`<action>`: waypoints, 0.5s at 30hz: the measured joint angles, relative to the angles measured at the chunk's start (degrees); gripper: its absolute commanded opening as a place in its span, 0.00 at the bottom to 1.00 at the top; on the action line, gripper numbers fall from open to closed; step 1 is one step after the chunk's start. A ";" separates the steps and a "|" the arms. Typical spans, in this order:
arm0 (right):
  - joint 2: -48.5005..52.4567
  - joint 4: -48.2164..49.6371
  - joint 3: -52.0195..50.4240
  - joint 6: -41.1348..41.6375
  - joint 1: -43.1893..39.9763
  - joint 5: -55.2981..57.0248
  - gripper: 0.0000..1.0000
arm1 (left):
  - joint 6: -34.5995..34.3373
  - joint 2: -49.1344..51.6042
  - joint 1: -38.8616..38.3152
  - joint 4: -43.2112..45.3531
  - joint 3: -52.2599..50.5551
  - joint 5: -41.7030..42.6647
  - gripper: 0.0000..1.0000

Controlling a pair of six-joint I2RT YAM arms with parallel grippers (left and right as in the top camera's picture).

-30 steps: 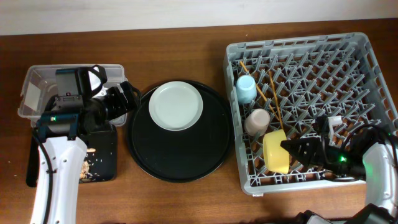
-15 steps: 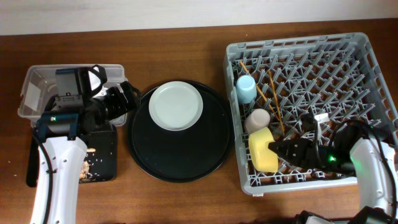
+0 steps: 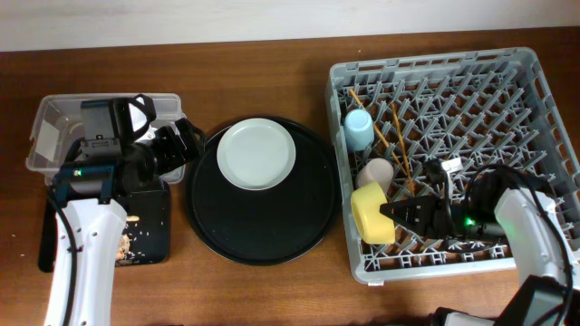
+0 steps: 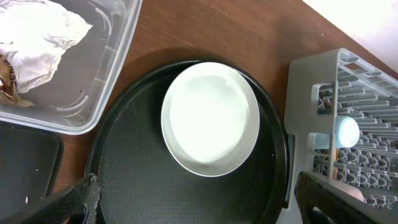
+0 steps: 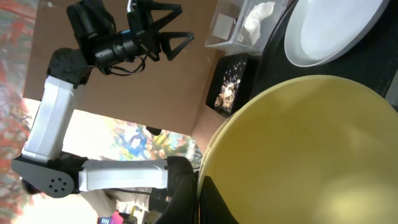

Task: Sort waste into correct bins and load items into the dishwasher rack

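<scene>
My right gripper is shut on the rim of the small yellow bowl, holding it on edge at the front left of the grey dishwasher rack; the bowl fills the right wrist view. The pink cup, light blue cup and chopsticks sit in the rack. The pale plate lies on the round black tray; it also shows in the left wrist view. My left gripper is open and empty above the tray's left edge. The white napkin lies in the clear tub.
The shallow black tray at front left holds beige food scraps. The tub stands just behind it at the table's left. The rack fills the right side of the table.
My right gripper has carried the yellow bowl leftward along the rack's front, toward its left wall. The left arm has not moved.
</scene>
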 measured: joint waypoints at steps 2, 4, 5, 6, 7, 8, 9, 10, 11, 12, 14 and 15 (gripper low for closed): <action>0.90 0.63 0.00 -0.52 0.00 0.00 0.04 | 0.00 0.00 0.00 0.00 0.00 0.00 0.99; 1.57 0.96 0.00 -0.70 0.00 0.00 0.04 | 0.00 0.00 0.00 0.00 0.00 0.00 0.99; 1.81 0.96 0.00 -0.72 0.00 0.02 0.04 | 0.00 0.00 0.00 0.00 0.00 0.00 0.99; 2.03 1.16 0.00 -0.79 0.00 0.02 0.04 | 0.00 0.00 0.00 0.00 0.00 0.00 0.99; 2.12 1.29 0.00 -0.81 0.00 0.02 0.04 | 0.00 0.00 0.00 0.00 0.00 0.00 0.99; 2.12 1.38 -0.07 -0.83 0.00 0.02 0.04 | 0.00 0.00 0.00 0.00 0.00 0.00 0.99; 2.12 1.46 -0.13 -0.85 0.00 0.02 0.04 | 0.00 0.00 0.00 0.00 0.00 0.00 0.99; 2.12 1.77 -0.35 -0.83 0.00 0.02 0.04 | 0.00 0.00 0.00 0.00 0.00 0.00 0.99; 2.12 2.03 -0.76 -0.85 0.00 0.00 0.04 | 0.00 0.00 0.00 0.00 0.00 0.00 0.99; 2.12 2.32 -1.33 -0.85 0.00 -0.04 0.04 | 0.00 0.00 0.00 0.00 0.00 0.00 0.99; 2.23 3.15 -2.64 -0.85 0.00 -0.68 0.04 | 0.00 0.00 0.00 0.00 0.00 0.00 0.99; 2.23 3.56 -3.17 -0.87 0.00 -1.31 0.04 | 0.00 0.00 0.00 0.00 0.00 0.00 0.99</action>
